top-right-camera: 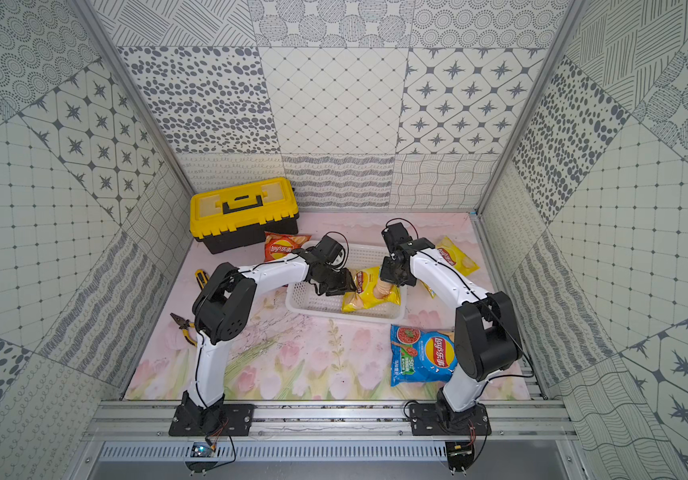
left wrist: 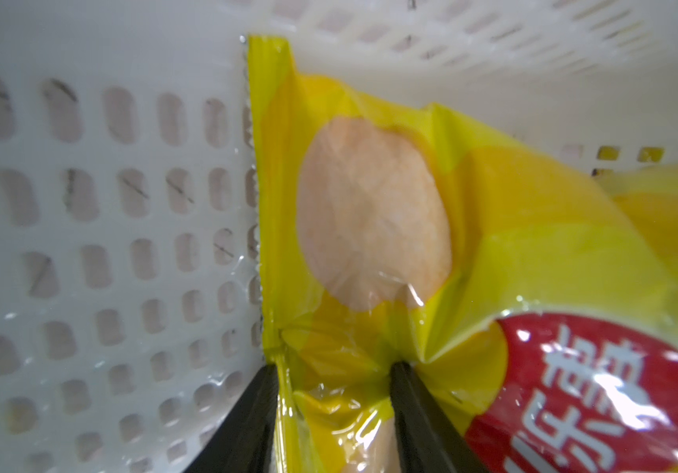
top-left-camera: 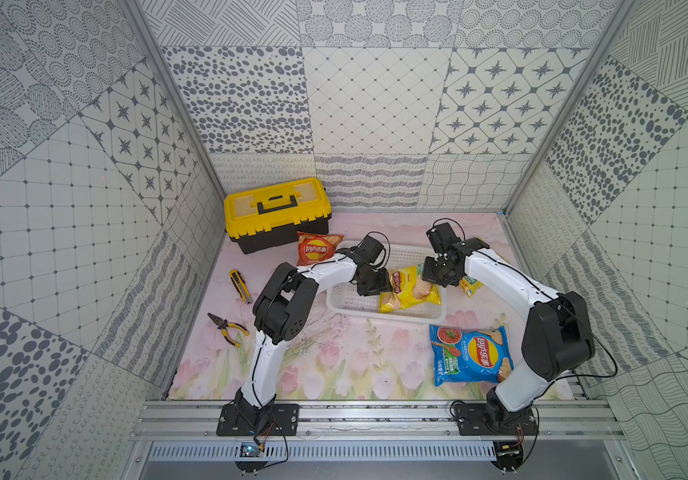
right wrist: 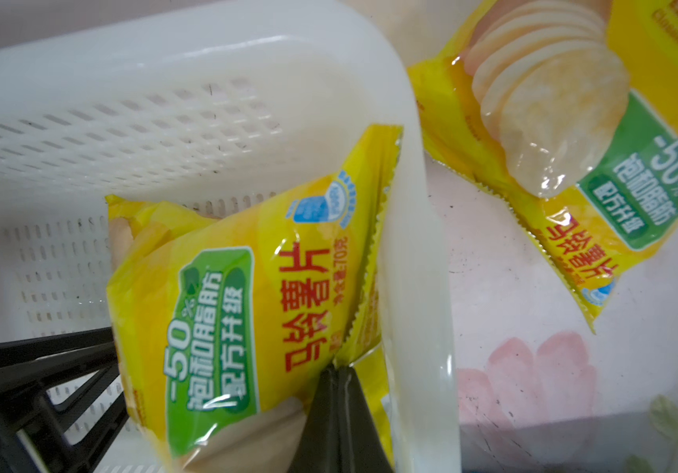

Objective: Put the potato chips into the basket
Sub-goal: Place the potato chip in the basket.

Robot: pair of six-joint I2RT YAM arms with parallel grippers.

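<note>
Potato chips bag point(top-left-camera: 410, 291) in the basket point(top-left-camera: 344, 299) is clamped by only our right end effector point(right wrist: 339, 372), so we don't risk tearing it with opposing pulls.

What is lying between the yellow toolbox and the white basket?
The red-orange chip bag lies there, in front of the toolbox and beside the basket; both top views show it.

1. Left arm point(top-left-camera: 325, 272): base at the table's near edge, elbow raised, forearm reaching toward mid-table, wrist pitched down.
2. Left gripper point(left wrist: 334, 366): jaws partly apart, not yet closed on a fold of the yellow chip bag point(left wrist: 493, 225).
3. Right arm point(top-left-camera: 500, 274): mirrored pose, wrist down.
4. Right gripper point(right wrist: 335, 370): jaws fully together, pinching the same bag's seam.
</note>
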